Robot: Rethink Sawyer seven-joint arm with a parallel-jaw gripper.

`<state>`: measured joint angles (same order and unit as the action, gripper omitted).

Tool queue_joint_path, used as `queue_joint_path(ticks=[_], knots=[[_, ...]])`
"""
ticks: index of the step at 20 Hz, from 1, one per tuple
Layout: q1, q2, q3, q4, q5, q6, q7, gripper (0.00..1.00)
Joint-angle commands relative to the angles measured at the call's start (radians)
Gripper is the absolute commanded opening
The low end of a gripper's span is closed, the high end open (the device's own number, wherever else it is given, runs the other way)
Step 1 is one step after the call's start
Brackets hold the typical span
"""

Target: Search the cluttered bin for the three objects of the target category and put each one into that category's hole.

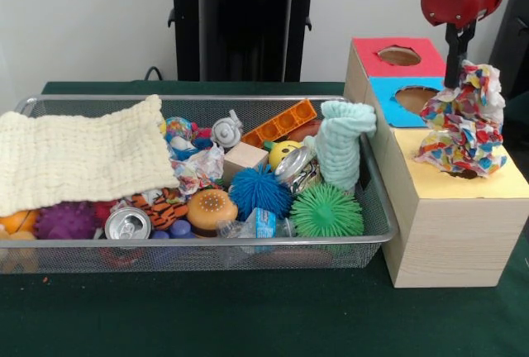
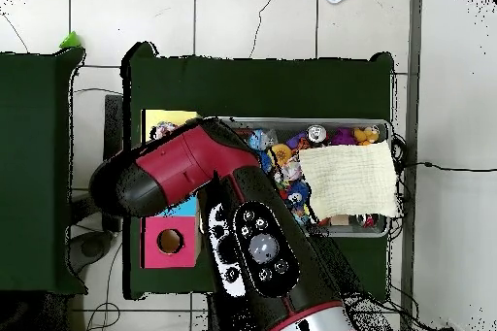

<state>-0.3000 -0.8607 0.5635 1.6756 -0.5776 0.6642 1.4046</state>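
Over yellow section of wooden box [image 1: 463,200]: pincer [image 1: 457,72] clamped on multicoloured cloth [image 1: 465,119], dangling, lower folds touching yellow hole [image 1: 464,173]. Risks: bulky cloth bunching on rim, draping outside, snagging on pincer at release. Bin [image 1: 376,208] beside box, crowded.

The end effector [image 1: 459,72] grips the multicoloured cloth [image 1: 464,119] at its top; one finger can be made out down to the cloth, but the other finger and the gripping tips cannot be made out. The yellow section's hole [image 1: 464,173] below it is mostly covered. In the overhead view, the arm [image 2: 209,186] hides both.
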Motion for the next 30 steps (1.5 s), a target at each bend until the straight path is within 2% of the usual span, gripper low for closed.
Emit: queue_joint_path(ticks=[1, 5, 6, 15, 20, 24, 30], knots=[[-0.026, 0.062, -0.035, 0.076, -0.059, -0.048, 0.018, 0.00], [-0.020, 0.059, -0.044, 0.075, -0.047, -0.071, 0.058, 0.00], [-0.015, 0.059, -0.049, 0.073, -0.042, -0.072, 0.064, 1.00], [-0.009, 0.044, -0.045, 0.073, -0.038, -0.047, 0.035, 1.00], [-0.028, 0.027, -0.024, 0.086, -0.029, -0.023, -0.013, 1.00], [-0.061, -0.028, 0.004, 0.108, 0.015, 0.037, -0.068, 1.00], [-0.080, -0.081, 0.034, 0.100, 0.087, 0.139, -0.113, 1.00]])
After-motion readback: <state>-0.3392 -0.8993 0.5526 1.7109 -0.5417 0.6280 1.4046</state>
